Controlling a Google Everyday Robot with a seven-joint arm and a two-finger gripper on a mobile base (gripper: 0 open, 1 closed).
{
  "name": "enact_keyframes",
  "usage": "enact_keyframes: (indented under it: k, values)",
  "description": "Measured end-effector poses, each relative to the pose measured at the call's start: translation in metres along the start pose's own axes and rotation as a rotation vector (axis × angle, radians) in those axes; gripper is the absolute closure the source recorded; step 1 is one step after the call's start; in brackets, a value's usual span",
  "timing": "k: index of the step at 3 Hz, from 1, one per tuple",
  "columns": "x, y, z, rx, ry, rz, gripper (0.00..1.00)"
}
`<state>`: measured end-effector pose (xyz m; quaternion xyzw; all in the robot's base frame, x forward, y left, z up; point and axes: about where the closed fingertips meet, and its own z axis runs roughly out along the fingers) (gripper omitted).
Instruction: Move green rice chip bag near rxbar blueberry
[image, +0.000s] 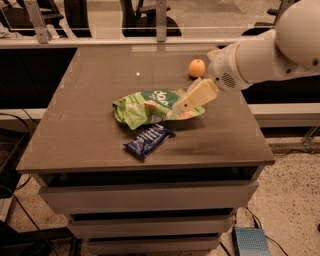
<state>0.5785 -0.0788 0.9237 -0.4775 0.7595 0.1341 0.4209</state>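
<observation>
1. The green rice chip bag (150, 105) is seen lying crumpled at the middle of the counter (90, 135), its lettering turned toward the top of the frame.
2. The rxbar blueberry (149, 140) is found just below the bag, slanted, with its upper right end just beside the bag's lower edge, if not touching it.
3. The gripper (182, 106) is placed over the bag's right end, reaching down and left from the white arm (260, 55) that enters at the upper right of the frame.
4. Whether the gripper is spread or closed cannot be told, nor whether the bag is touched or merely overlapped.
5. The task is judged to be nearly complete: the bag is already set close beside the bar, and no further carrying appears to be needed.
6. What is left is judged to be the clearing of the gripper away from the bag.
7. The bar is set nearest the counter's front edge, so any nudge toward the bottom of the frame is to be avoided.
8. Open counter is seen to the left, to the lower right and behind the bag.
9. A small orange fruit (196, 67) is seen at the upper right, well apart from the bag, near the arm's path.
</observation>
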Motion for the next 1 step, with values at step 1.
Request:
enact_keyframes:
  k: [1]
  values:
    - [0.0018,-0.0028,-0.0050,0.009,-0.001,0.001,0.00]
